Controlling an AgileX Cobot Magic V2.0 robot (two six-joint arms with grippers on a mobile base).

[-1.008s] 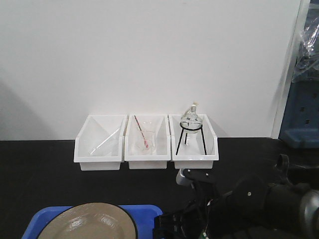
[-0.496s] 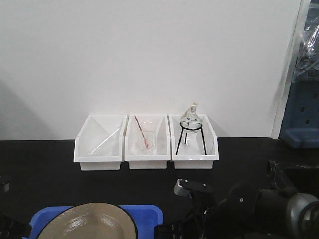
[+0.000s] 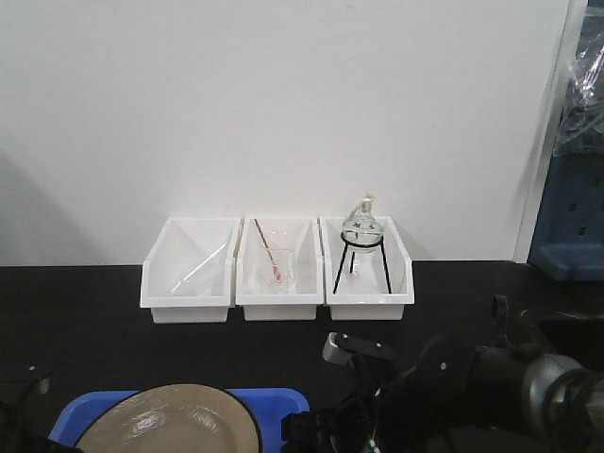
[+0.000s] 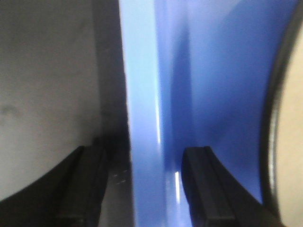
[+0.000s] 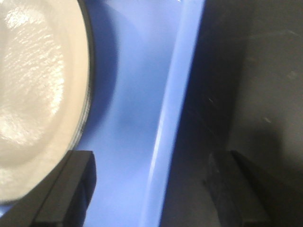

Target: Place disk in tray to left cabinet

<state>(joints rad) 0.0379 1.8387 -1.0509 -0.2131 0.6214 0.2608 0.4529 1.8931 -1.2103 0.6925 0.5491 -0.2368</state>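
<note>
Tan plate (image 3: 170,425) lying in the blue tray (image 3: 281,404); left pincer (image 4: 142,187) and right pincer (image 5: 151,189) both spread open astride the tray's side lips, gripping nothing.
From the front, only the tray's far edge on the black desk (image 3: 75,311), three white bins (image 3: 278,269) well behind the tray, fingertips out of sight. From the wrists, one finger outside and one inside each lip; plate inside the tray, just beyond each inner finger.

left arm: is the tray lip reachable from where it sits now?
Looks like yes. The left gripper is open, with one finger on either side of the lip of the tray and nothing else between them. The disk appears clear of the inner finger.
</note>
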